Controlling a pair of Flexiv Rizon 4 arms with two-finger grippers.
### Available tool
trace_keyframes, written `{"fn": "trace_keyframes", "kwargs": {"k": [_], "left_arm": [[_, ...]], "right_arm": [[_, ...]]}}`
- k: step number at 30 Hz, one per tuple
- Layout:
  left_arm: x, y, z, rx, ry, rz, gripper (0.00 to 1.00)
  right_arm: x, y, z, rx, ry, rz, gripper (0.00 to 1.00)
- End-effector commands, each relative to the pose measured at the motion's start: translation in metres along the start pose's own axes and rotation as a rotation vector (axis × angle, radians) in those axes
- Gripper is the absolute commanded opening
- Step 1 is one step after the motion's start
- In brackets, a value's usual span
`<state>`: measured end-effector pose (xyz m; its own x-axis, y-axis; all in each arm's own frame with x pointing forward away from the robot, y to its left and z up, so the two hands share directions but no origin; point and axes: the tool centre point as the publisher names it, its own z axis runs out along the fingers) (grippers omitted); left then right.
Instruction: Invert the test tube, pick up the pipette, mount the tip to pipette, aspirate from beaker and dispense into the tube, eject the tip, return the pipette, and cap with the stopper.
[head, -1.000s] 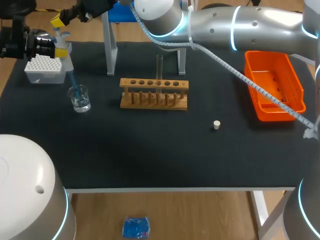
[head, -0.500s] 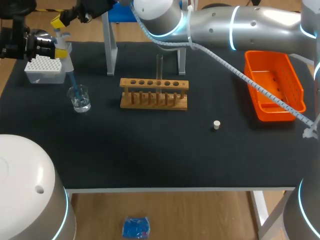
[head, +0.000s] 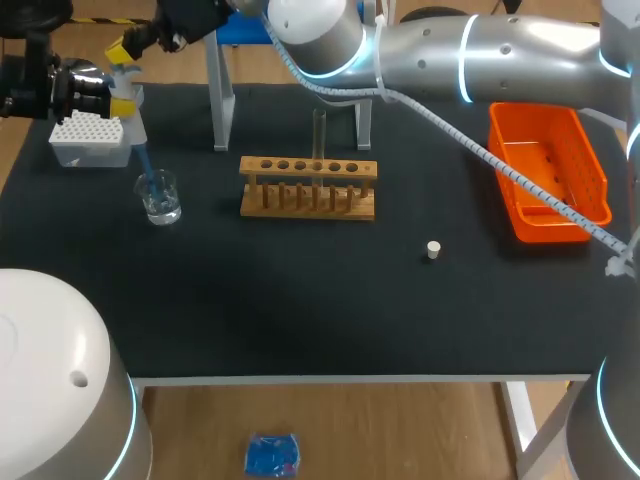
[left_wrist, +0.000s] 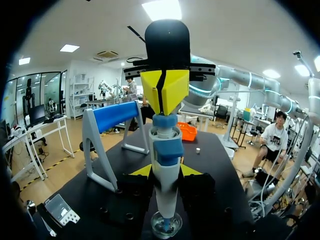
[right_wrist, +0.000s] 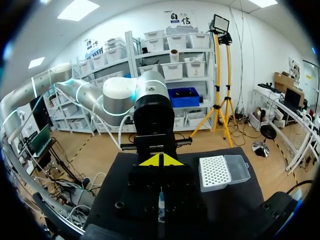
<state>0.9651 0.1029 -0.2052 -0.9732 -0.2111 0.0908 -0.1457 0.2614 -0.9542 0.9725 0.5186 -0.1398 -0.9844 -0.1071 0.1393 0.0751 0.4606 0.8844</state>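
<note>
- I see the beaker (head: 160, 197) left of the rack (head: 308, 187), before the tip box (head: 90, 140).
- Pipette (head: 127, 105) dips into the beaker.
- Tube (head: 319, 135) stands in the rack.
- Stopper (head: 433, 250) lies right of the rack, before the tray (head: 548, 172).

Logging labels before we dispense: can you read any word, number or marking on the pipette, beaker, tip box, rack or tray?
None can be read.
The pipette, tip box, wooden rack and orange tray show no print.
Any graduations on the beaker are too small to tell.

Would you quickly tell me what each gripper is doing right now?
Left gripper: closed on the pipette.
Right gripper: closed, empty, tips on the pipette's top.
</note>
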Motion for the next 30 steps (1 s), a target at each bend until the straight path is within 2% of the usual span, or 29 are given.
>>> {"fn": "trace_keyframes", "kwargs": {"k": [1, 13, 26, 27, 28, 30], "left_arm": [[-0.001, -0.004, -0.002, 0.001, 0.002, 0.001, 0.00], [-0.001, -0.004, -0.002, 0.001, 0.002, 0.001, 0.00], [-0.001, -0.004, -0.002, 0.001, 0.002, 0.001, 0.00], [-0.001, -0.004, -0.002, 0.001, 0.002, 0.001, 0.00], [-0.001, -0.004, -0.002, 0.001, 0.002, 0.001, 0.00], [-0.001, -0.004, -0.002, 0.001, 0.002, 0.001, 0.00]], "right_arm": [[-0.006, -0.006, 0.005, 0.010, 0.006, 0.003, 0.00], [-0.004, -0.006, 0.004, 0.019, 0.007, 0.003, 0.00], [0.007, 0.024, -0.018, -0.006, -0.010, -0.054, 0.00], [0.008, 0.027, -0.021, -0.005, -0.012, -0.061, 0.05], [0.009, 0.029, -0.024, -0.004, -0.016, -0.064, 0.16], [0.011, 0.033, -0.029, -0.004, -0.023, -0.071, 0.49]]}}
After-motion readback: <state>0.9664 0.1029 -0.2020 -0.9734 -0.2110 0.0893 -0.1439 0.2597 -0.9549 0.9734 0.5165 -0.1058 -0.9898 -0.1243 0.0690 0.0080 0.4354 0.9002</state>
